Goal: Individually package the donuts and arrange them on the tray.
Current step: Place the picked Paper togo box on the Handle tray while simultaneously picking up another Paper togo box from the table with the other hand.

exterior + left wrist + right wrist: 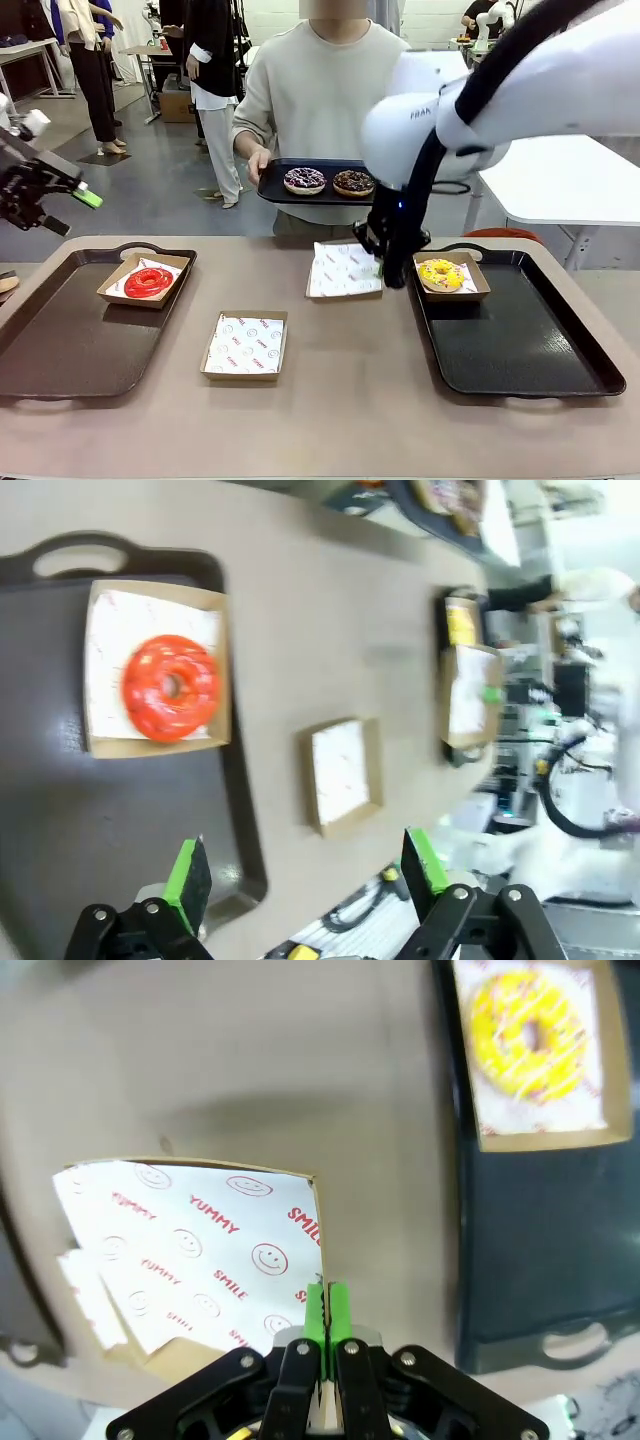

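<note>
A red donut (pixel 148 283) (pixel 170 687) lies in a paper-lined box on the left tray (pixel 60 340). A yellow sprinkled donut (pixel 441 273) (pixel 528 1033) lies in a box at the far-left corner of the right tray (pixel 520 350). The person holds a small black tray (pixel 275 195) with a purple donut (pixel 304 180) and a chocolate donut (pixel 353 183). My right gripper (pixel 385 264) (pixel 325 1310) is shut on the right edge of an empty lined box (pixel 343 270) (pixel 190 1260) above the table. My left gripper (pixel 72 212) (pixel 300 870) hangs open, high above the left tray.
A second empty lined box (pixel 245 345) (pixel 340 773) sits on the table between the trays. Most of both large trays is bare. The right arm crosses above the right tray's far left corner.
</note>
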Action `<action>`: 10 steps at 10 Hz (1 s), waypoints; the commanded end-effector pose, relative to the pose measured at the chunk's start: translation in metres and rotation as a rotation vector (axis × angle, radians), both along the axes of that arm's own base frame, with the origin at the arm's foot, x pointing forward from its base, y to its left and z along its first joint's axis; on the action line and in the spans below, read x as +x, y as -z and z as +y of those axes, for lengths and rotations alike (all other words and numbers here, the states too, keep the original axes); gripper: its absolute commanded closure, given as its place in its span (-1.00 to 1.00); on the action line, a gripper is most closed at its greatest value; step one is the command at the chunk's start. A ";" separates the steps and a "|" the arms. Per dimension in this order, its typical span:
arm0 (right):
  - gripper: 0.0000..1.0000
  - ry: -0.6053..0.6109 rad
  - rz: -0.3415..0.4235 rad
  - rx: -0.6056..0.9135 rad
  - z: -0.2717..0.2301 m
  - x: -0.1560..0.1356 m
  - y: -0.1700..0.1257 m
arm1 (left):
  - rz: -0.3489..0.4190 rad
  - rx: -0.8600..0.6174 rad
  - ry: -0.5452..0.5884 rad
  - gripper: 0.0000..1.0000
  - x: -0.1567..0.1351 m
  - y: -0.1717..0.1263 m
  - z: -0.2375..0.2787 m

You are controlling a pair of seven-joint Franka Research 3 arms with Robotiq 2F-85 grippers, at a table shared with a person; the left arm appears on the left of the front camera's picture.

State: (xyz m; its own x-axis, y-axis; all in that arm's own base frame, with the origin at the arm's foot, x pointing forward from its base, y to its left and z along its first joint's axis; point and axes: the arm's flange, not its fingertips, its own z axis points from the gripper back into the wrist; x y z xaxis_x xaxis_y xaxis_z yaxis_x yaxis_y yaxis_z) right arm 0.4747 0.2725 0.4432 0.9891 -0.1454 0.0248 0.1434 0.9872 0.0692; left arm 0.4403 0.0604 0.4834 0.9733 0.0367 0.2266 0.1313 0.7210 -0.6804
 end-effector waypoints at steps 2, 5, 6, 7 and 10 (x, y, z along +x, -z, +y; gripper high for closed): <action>1.00 0.024 0.035 -0.044 0.020 0.053 -0.018 | -0.049 -0.276 0.027 -1.00 -0.029 0.002 0.035; 1.00 0.014 0.047 -0.060 0.026 0.084 -0.026 | 0.062 -0.428 -0.028 -1.00 -0.040 0.012 0.088; 1.00 0.022 0.053 -0.053 0.026 0.090 -0.025 | 0.092 -0.463 -0.032 -1.00 -0.044 0.020 0.100; 1.00 0.021 0.060 -0.044 0.025 0.095 -0.024 | 0.107 -0.492 -0.049 -1.00 -0.046 0.031 0.110; 1.00 0.006 0.051 -0.069 0.027 0.105 -0.027 | 0.156 -0.529 -0.092 -1.00 -0.047 0.057 0.125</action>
State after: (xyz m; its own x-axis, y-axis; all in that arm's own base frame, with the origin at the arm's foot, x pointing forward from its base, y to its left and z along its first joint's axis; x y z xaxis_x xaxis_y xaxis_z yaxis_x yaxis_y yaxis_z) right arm 0.5726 0.2938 0.4658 0.9874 -0.1554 -0.0302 0.1564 0.9872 0.0324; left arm 0.3894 0.1816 0.4227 0.9829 0.1841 -0.0003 -0.0583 0.3099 -0.9490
